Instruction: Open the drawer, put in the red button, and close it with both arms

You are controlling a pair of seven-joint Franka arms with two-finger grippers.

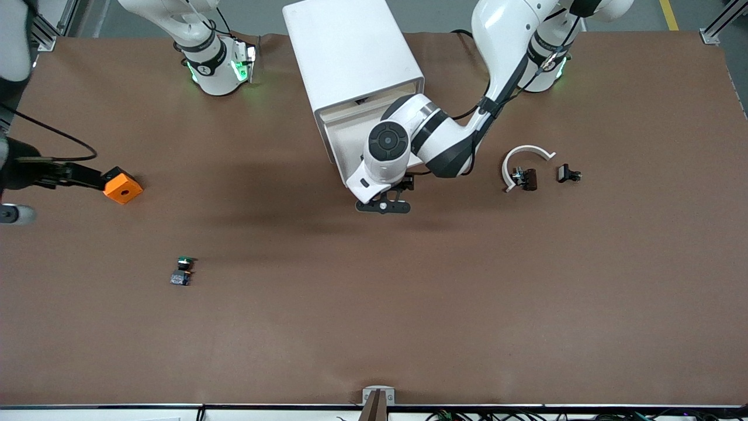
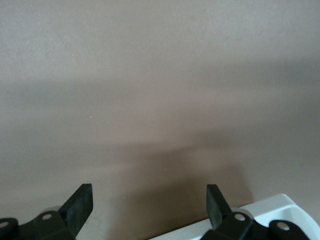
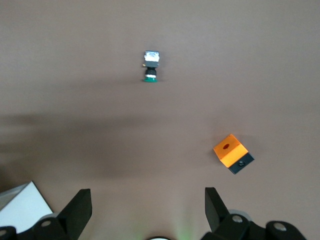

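Note:
The white cabinet (image 1: 350,52) stands between the two arm bases, its cream drawer fronts facing the front camera. The left arm's hand hides most of them, so I cannot tell whether a drawer is pulled out. My left gripper (image 1: 383,206) hangs open just in front of the cabinet's foot, over bare table (image 2: 150,205), with a white edge (image 2: 272,210) beside one finger. A small dark switch with a dull reddish end, seemingly the red button (image 1: 524,178), lies toward the left arm's end. My right gripper (image 3: 148,207) is open and empty, high over the table.
A green-capped switch (image 1: 184,270) (image 3: 151,66) lies nearer the front camera, toward the right arm's end. An orange cube (image 1: 123,186) (image 3: 231,151) sits at that end. A white curved piece (image 1: 523,153) arcs round the reddish switch, with a small black part (image 1: 568,173) beside it.

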